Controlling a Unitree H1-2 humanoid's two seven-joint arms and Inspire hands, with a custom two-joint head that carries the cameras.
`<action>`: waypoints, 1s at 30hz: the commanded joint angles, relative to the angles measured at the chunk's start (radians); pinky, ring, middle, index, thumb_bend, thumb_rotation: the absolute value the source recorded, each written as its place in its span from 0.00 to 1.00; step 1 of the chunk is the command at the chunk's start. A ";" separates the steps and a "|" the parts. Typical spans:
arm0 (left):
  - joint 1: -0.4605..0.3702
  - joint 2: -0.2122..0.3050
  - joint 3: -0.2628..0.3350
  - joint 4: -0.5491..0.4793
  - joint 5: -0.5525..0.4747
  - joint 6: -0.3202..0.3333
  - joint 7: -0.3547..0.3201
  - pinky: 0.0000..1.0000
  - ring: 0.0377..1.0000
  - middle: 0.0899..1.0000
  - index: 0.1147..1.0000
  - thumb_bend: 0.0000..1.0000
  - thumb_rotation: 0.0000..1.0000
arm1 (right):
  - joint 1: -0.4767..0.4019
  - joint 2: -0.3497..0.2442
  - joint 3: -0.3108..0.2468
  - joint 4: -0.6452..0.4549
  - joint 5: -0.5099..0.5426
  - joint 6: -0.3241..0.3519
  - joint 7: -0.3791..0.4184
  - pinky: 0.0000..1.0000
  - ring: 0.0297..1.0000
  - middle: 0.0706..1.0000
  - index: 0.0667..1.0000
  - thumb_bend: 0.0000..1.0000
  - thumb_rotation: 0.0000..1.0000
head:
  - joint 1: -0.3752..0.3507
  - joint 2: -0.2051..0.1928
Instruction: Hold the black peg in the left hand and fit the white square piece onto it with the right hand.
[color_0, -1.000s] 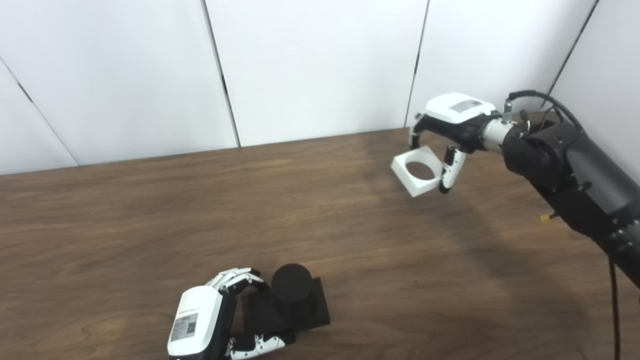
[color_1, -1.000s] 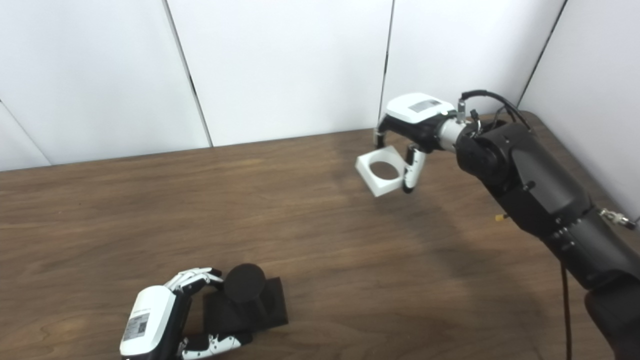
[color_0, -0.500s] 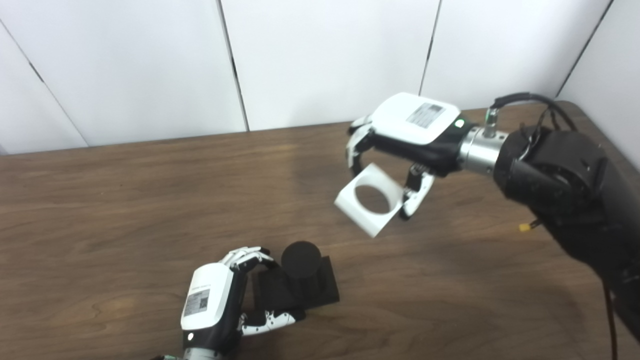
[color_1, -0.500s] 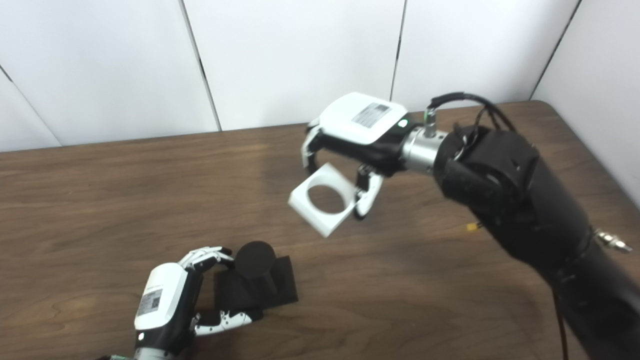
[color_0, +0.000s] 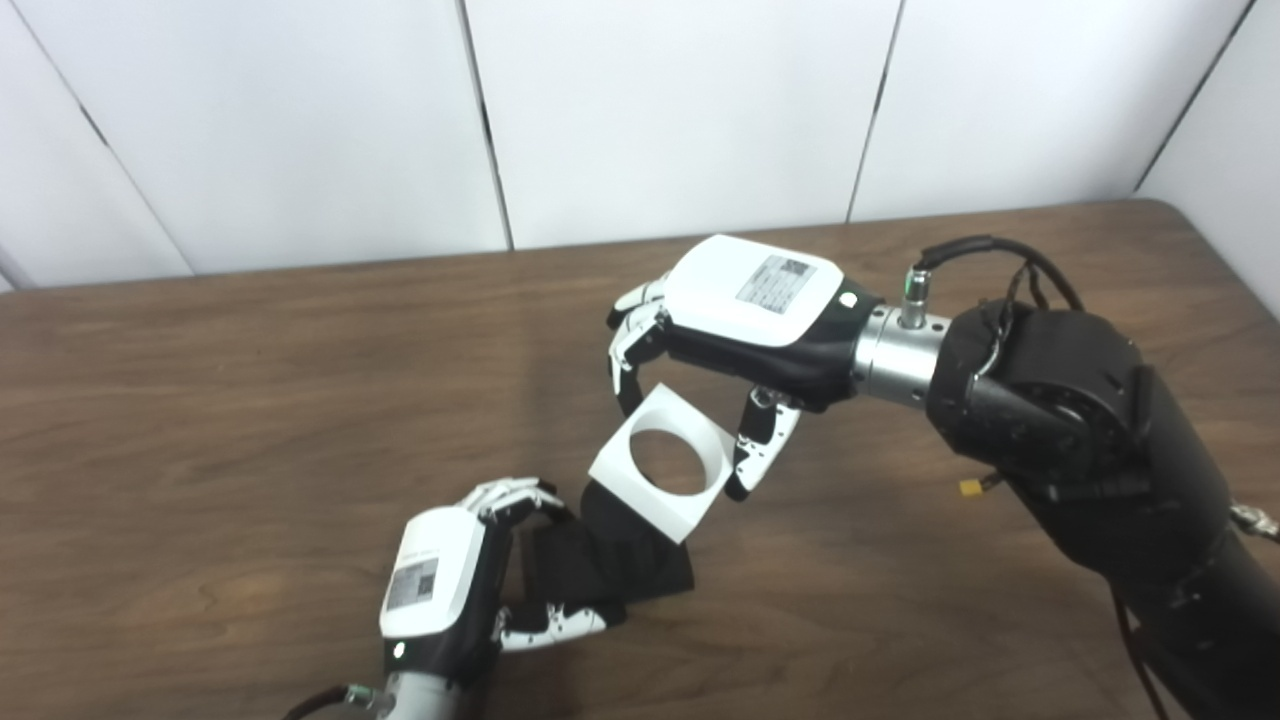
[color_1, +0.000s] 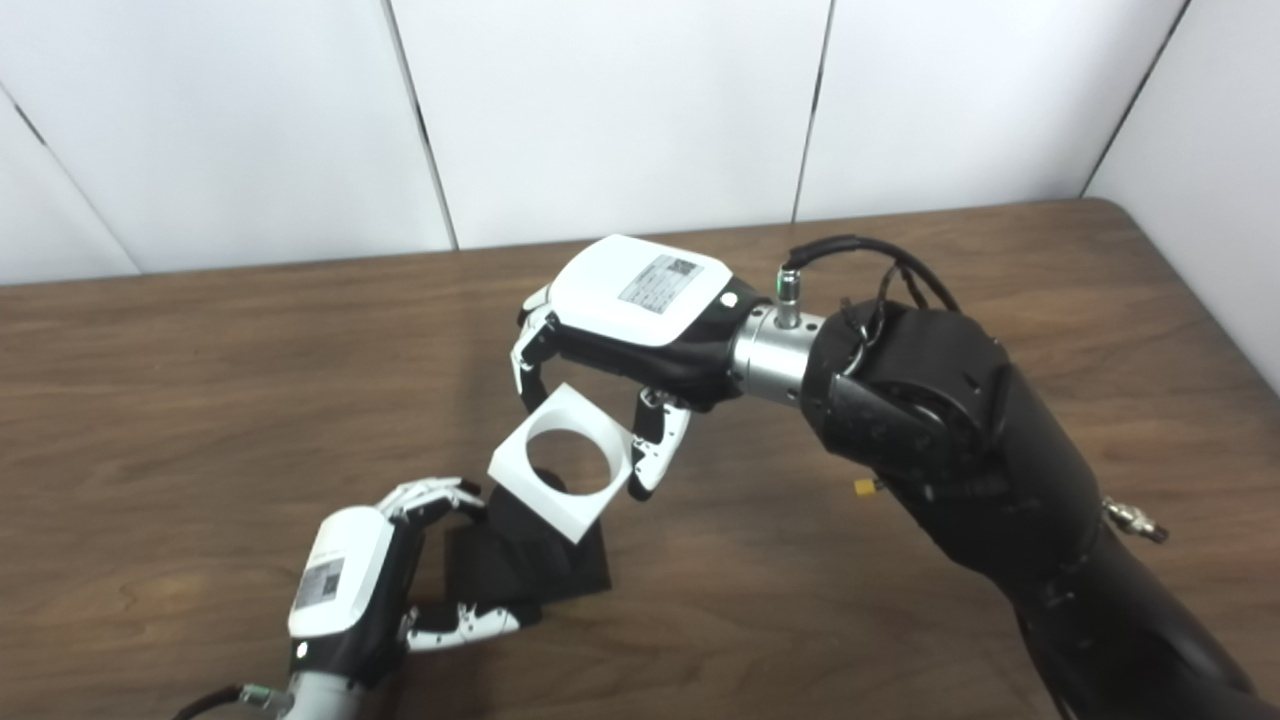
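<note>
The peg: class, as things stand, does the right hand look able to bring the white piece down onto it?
Probably yes. The right hand holds the white piece just above the peg, nothing lies between them, and the left hand grips only the black base from the side.

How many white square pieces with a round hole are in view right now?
1. The white square piece with a round hole is held off the table in the right hand, just above the black peg block gripped by the left hand. No others visible.
</note>
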 joint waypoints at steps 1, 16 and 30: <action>0.001 -0.010 -0.025 0.023 0.003 0.005 -0.042 0.68 0.78 0.72 0.42 0.51 0.05 | -0.031 0.006 -0.011 -0.002 -0.006 -0.035 -0.038 0.80 0.85 0.71 0.45 0.52 0.13 | 0.001 0.001; -0.007 -0.020 -0.044 0.031 0.009 0.017 -0.029 0.68 0.77 0.72 0.42 0.51 0.05 | -0.002 0.079 0.015 0.043 -0.037 -0.052 -0.036 0.81 0.85 0.70 0.45 0.52 0.13 | 0.016 0.002; -0.007 -0.030 -0.048 0.032 0.015 0.020 -0.027 0.69 0.78 0.72 0.42 0.51 0.05 | 0.016 0.082 0.020 0.087 -0.050 -0.091 -0.062 0.81 0.85 0.71 0.45 0.52 0.13 | 0.024 0.006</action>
